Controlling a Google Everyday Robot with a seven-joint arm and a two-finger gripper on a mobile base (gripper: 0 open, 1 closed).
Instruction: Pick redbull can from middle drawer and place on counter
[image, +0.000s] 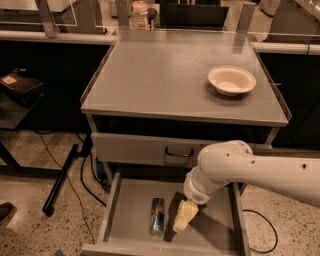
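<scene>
Item 1: the middle drawer (220, 236) is standing pulled open below the counter (155, 75).

Item 2: the redbull can (157, 216) is lying on its side on the drawer floor, left of centre, with its length running front to back.

Item 3: the gripper (184, 219) is hanging inside the drawer just beside the can, on its right, and is pointing down toward the front. No contact with the can is showing. Jaw state cannot be told.

Item 4: the white arm (255, 172) is reaching in from the right, above the drawer's right wall.

Item 5: a pale bowl (231, 80) is sitting on the counter at its right side.

Item 6: a closed drawer front (135, 149) with a dark handle is sitting above the open drawer.
</scene>
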